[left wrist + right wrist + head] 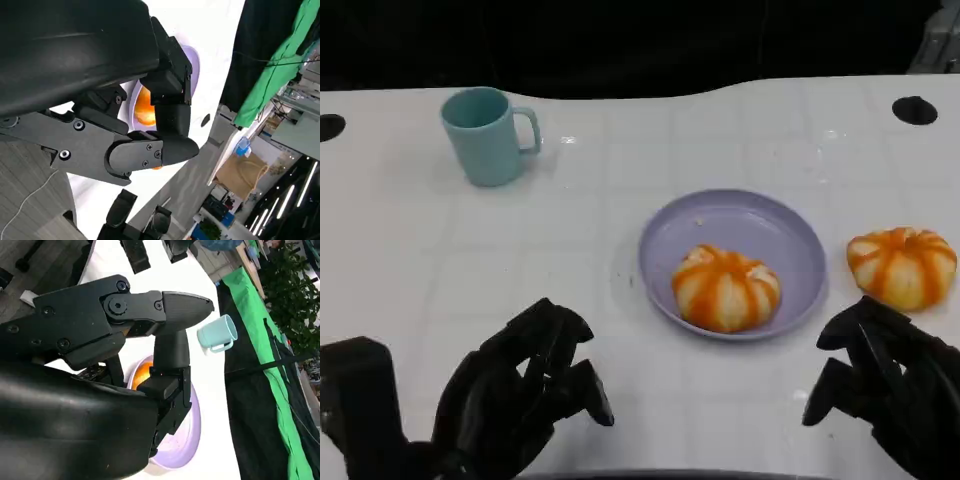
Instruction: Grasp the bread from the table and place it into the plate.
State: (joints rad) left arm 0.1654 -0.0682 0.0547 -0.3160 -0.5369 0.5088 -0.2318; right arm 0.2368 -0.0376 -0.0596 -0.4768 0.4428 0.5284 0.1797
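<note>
Now you have two breads, one (726, 288) in the single plate (760, 225) and one (902, 265) on the table (620, 200) just right of it, one mug (485, 135) far left, and both hands, left (525, 390) and right (885, 385), curled on nothing.

The picture's lower edge crops both the left hand (520, 400) and right hand (885, 395), and in the wrist views fingers (170, 355) hide most of the plate (187, 435) and bread (142, 107)
</note>
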